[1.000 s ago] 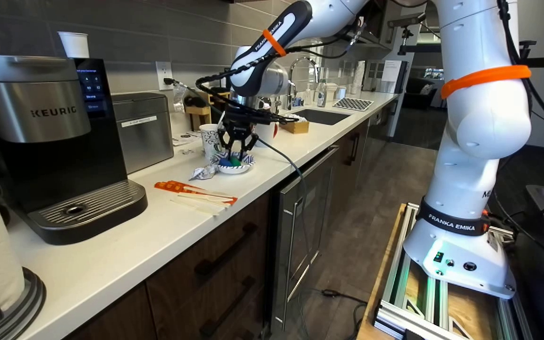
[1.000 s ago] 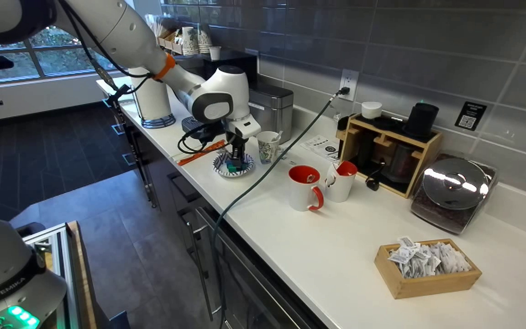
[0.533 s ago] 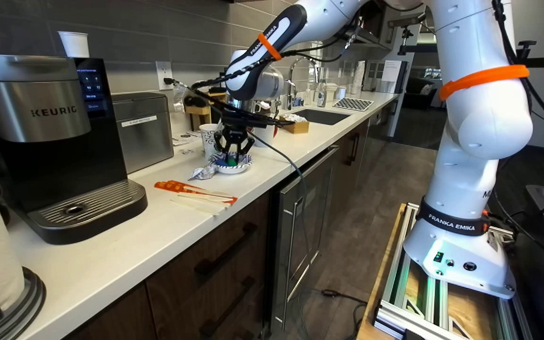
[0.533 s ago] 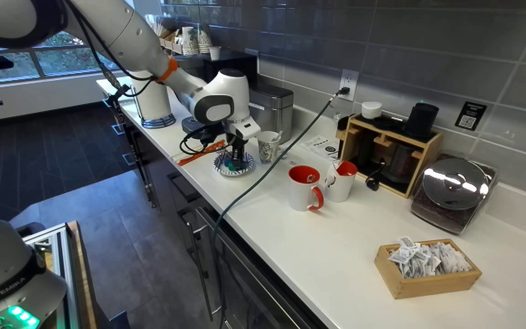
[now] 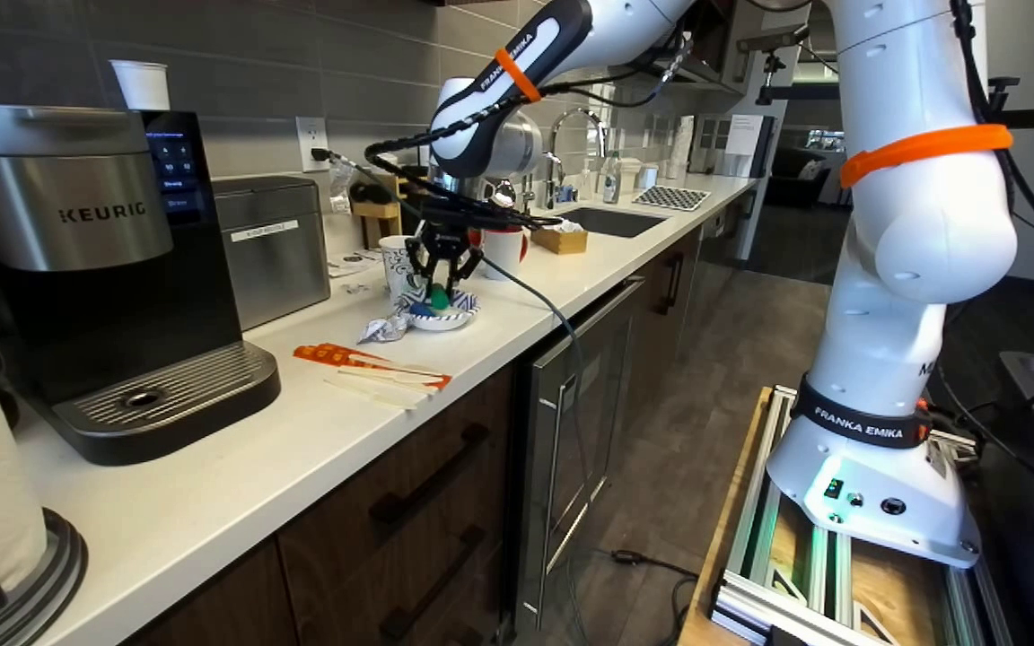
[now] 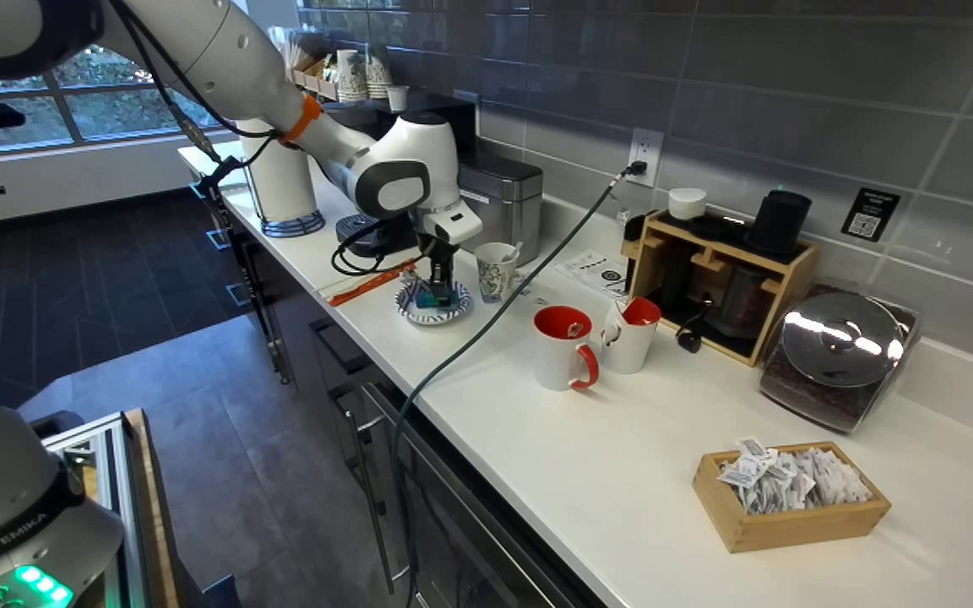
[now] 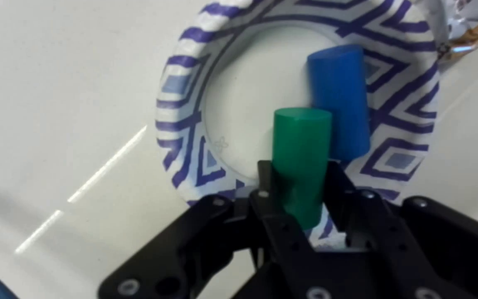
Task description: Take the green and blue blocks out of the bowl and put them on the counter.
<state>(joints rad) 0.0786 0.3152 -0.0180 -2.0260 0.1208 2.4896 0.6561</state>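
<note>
Two blocks: green cylindrical block (image 7: 302, 139), near the centre of the wrist view; blue cylindrical block (image 7: 340, 95), just to its upper right in that frame.
Gripper (image 7: 299, 178): fingers (image 7: 265, 178) drawn in to the width of the green cylindrical block, one bearing on each side; the block is held.
Height of hold: green cylindrical block sits higher than the blue cylindrical block in an exterior view; contact between the two cannot be determined.
Blue cylindrical block: inside the paper bowl (image 7: 181, 104), along the right-hand slope as seen in the wrist view.
Paper bowl: upright on the countertop (image 6: 605, 473), just left of the middle in both exterior views; white with a blue-violet geometric pattern.
Crumpled foil (image 5: 384, 328): just beside the paper bowl, to its left in an exterior view; upper right corner of the wrist view.
Paper cup (image 6: 497, 283): upright, just right of the paper bowl in an exterior view.
Orange-red packet (image 5: 337, 355): flat on the countertop, left of centre and below it in an exterior view; pale sticks (image 5: 391, 380) lie at its lower edge.
Keurig coffee machine (image 5: 113, 215): left side of an exterior view; small white cup (image 5: 142, 85) at its top.
Red-lined white mugs (image 6: 554, 359): two, right of centre in an exterior view, standing near each other.
Wooden box (image 6: 807, 530): lower right of an exterior view, filled with small packets (image 6: 795, 485).
</note>
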